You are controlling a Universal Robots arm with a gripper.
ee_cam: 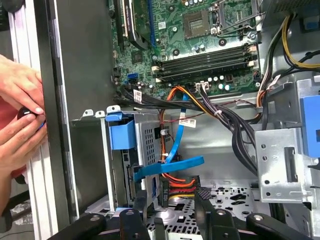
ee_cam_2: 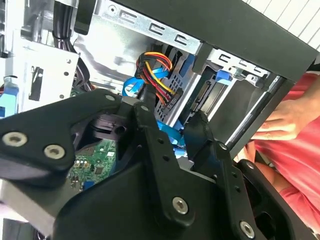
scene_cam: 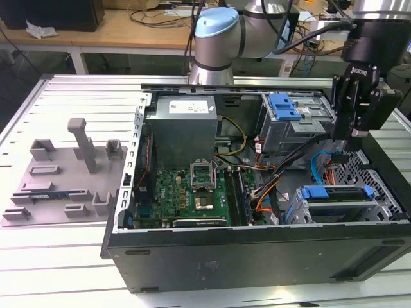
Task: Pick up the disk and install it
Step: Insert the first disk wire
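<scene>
Computer case lies open on the slatted counter. Just behind its front wall, toward the exterior view's right, the disk sits in its bay, blue bracket on top. The hand hangs above and slightly behind the disk, clear of it. Its fingers are spread. A plug with red, yellow and black wires lies between them; contact cannot be confirmed. A person's hands are beyond the counter's edge, away from the case. Further back stand the circuit board and the grey power box.
</scene>
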